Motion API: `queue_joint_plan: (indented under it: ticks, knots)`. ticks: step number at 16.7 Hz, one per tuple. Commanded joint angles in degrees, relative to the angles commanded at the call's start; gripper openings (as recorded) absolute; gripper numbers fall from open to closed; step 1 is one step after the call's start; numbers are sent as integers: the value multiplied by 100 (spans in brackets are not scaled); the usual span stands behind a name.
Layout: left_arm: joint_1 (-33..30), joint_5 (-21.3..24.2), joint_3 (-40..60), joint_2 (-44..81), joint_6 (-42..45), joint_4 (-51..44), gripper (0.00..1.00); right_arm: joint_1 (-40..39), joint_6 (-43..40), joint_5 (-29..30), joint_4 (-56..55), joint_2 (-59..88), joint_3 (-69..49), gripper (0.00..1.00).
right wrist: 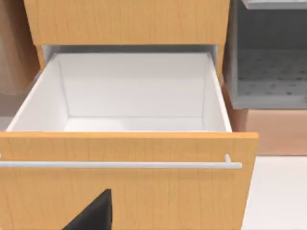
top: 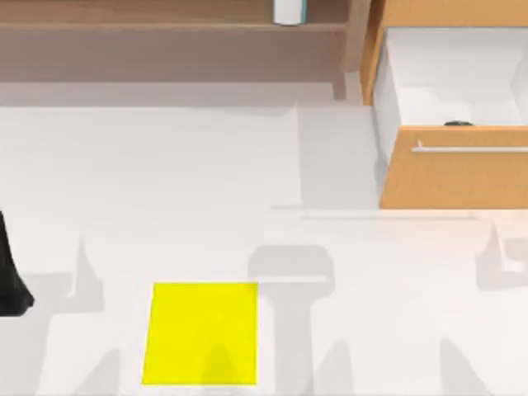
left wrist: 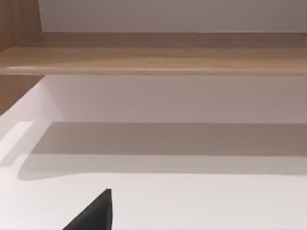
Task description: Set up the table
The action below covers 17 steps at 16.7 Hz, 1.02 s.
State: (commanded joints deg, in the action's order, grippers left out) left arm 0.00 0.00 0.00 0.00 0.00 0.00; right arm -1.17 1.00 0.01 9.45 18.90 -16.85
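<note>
Fingers cannot be read on either arm. The left arm (top: 11,276) sits at the white counter's (top: 165,181) left edge. A yellow mat (top: 202,332) lies near the front; the drawer (top: 450,91) stands open, so a careless reach might strike its front.
</note>
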Motion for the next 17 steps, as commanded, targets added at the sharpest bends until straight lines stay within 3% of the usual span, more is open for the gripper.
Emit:
queue_joint_plan:
  ticks: [17]
  knots:
    - [0,0,0,0,0,0,100,-493,451,84,4364,8738,-7827,100]
